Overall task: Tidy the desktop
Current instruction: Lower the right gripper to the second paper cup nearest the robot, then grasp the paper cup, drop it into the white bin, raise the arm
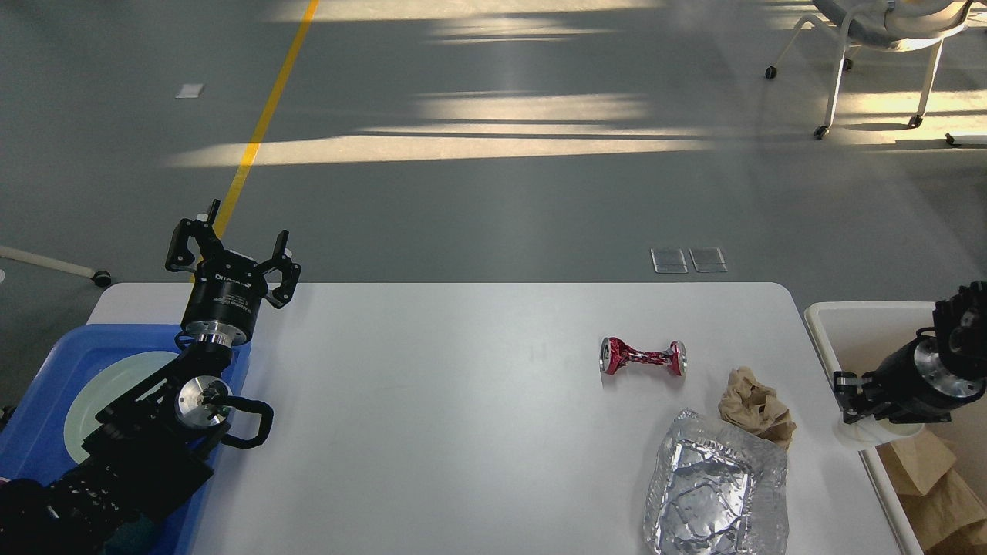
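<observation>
The white desktop (pixel 463 401) carries a crushed red can (pixel 642 357), a crumpled brown paper wad (pixel 754 405) and a crinkled foil tray (pixel 717 486), all on its right half. At the table's right edge my right gripper (pixel 848 399) is shut on a small white cup (pixel 875 435), which hangs over the rim of the off-white bin (pixel 871 320). Far to the left, my left gripper (pixel 231 250) is raised above the back left corner, fingers spread open and empty.
A blue tray (pixel 38 370) with a pale green plate (pixel 100 393) lies at the left edge under my left arm. Brown paper bags (pixel 925 482) fill the bin. A wheeled chair (pixel 879 46) stands on the grey floor at the far right.
</observation>
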Controlling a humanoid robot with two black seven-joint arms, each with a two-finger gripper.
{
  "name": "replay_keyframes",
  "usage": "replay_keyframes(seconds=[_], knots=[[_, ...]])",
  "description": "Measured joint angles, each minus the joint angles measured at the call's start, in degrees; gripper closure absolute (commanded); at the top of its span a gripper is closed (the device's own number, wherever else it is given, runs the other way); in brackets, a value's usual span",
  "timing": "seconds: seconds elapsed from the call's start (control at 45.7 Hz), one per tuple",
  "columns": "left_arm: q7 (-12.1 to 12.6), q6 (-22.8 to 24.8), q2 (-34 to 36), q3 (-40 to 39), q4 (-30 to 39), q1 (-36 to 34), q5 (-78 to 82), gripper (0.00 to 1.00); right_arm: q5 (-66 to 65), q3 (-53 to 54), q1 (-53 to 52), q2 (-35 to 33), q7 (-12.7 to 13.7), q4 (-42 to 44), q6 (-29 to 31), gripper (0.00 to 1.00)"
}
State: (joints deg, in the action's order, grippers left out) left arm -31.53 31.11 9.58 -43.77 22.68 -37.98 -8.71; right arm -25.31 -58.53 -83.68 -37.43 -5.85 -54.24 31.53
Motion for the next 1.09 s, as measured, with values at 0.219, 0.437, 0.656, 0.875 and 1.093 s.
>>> replay_keyframes(seconds=[0.219,0.437,0.656,0.875,1.093], knots=[[0.0,0.0,0.0,0.0,0.0,0.01,0.01,0.04,-0.05,0.86,-22.31,-3.89,-0.54,-0.69,14.76,1.0],[-0.02,0.0,0.0,0.0,0.0,0.01,0.0,0.04,0.58,5.5,-42.66,-3.67,-0.57,-1.08,23.27,1.0],[-0.02,0.0,0.0,0.0,0.0,0.0,0.01,0.04,2.85,14.87,-50.74,-3.66,0.2,-1.13,23.47,1.0],[-0.02,0.0,0.0,0.0,0.0,-0.02,0.01,0.04,2.9,16.41,-51.68,-2.17,0.41,-0.27,23.48,1.0],[-0.02,0.0,0.0,0.0,0.0,-0.04,0.0,0.04,1.9,15.96,-36.46,-1.38,0.5,6.39,23.48,1.0]])
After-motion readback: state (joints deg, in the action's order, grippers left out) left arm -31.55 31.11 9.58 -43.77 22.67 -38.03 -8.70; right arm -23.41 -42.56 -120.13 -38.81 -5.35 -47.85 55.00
